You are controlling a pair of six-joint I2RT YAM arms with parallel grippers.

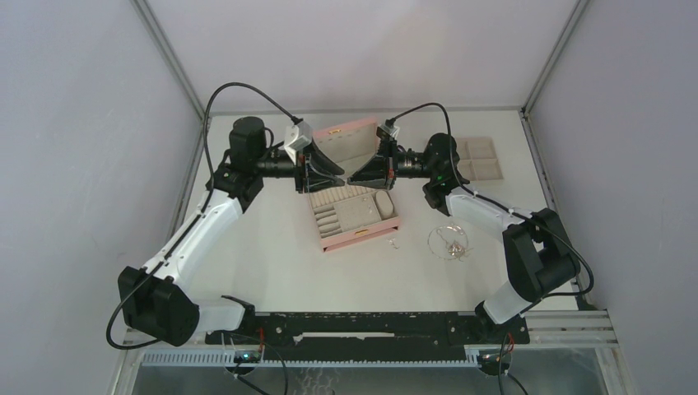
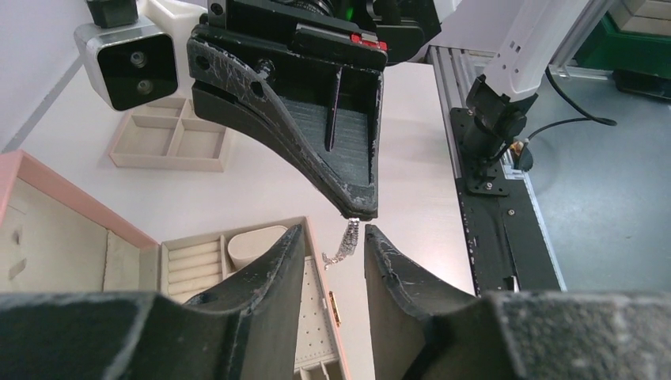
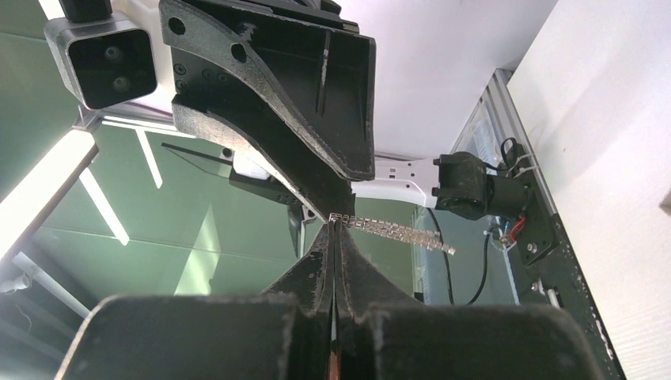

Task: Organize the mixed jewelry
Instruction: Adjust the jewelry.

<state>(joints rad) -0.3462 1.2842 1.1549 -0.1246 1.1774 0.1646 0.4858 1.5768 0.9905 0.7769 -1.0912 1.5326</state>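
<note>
Right gripper [image 3: 334,226] has its two black fingers pressed tightly together, pinching one end of a short silver linked strip [image 3: 392,231], and the rest of the strip juts out from the tips. Facing it almost tip to tip is the left gripper [image 2: 335,231], its fingers spread with a clear gap. Seen from that wrist, the strip dangles in the gap, and I cannot tell whether it touches either finger. Both tools meet in the air over the open pink box [image 1: 362,236], above its beige lined compartments and just in front of its raised lid. The sorting looks to be at an early stage. From overhead I cannot make out any piece lying inside the box. A thin chain necklace [image 1: 449,241] lies in a loose loop on the white table [image 1: 272,247] to the right of the box, beside the right arm. A small silver bit [image 1: 393,242] sits just off the box's front right corner. A flat beige tray [image 1: 480,158] lies at the far right, well apart. The crowding of the two grippers and the upright lid behind them leave little room to lower the strip.
</note>
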